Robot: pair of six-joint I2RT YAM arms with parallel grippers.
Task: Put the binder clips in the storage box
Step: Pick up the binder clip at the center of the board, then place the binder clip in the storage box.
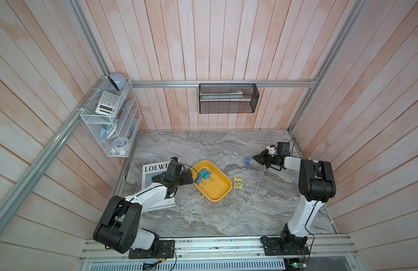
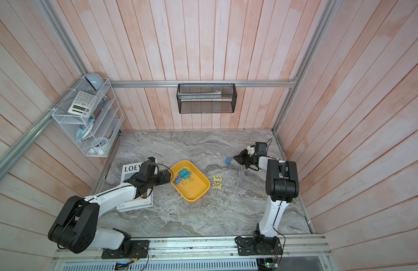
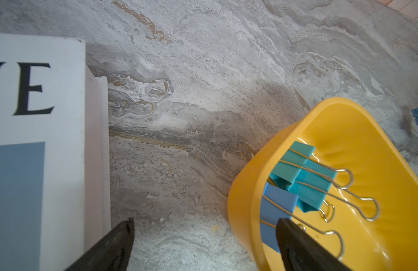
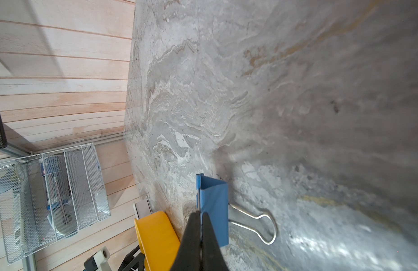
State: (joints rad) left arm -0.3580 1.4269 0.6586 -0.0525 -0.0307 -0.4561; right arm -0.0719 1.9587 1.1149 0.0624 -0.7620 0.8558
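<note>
The mustard-yellow storage box (image 1: pixel 217 188) (image 2: pixel 195 191) sits mid-table and holds two teal binder clips (image 1: pixel 204 174) (image 3: pixel 304 178) and one blue clip (image 1: pixel 199 180) (image 3: pixel 277 206). Two pale yellow clips (image 1: pixel 237 178) (image 1: pixel 238 186) lie on the table just right of the box. Another blue clip (image 1: pixel 248 161) (image 4: pixel 215 199) is behind and to the right of the box. My right gripper (image 1: pixel 254 157) (image 4: pixel 200 214) is shut on that clip's upright wire handle. My left gripper (image 1: pixel 194 177) (image 3: pixel 204 234) stands open at the box's left end, one finger over the rim and nothing between its fingers.
A LOEWE magazine (image 1: pixel 154 173) lies left of the box, under my left arm. A white wire rack (image 1: pixel 112 122) hangs on the left wall. A black mesh basket (image 1: pixel 228 98) hangs on the back wall. Walls close in the table on three sides.
</note>
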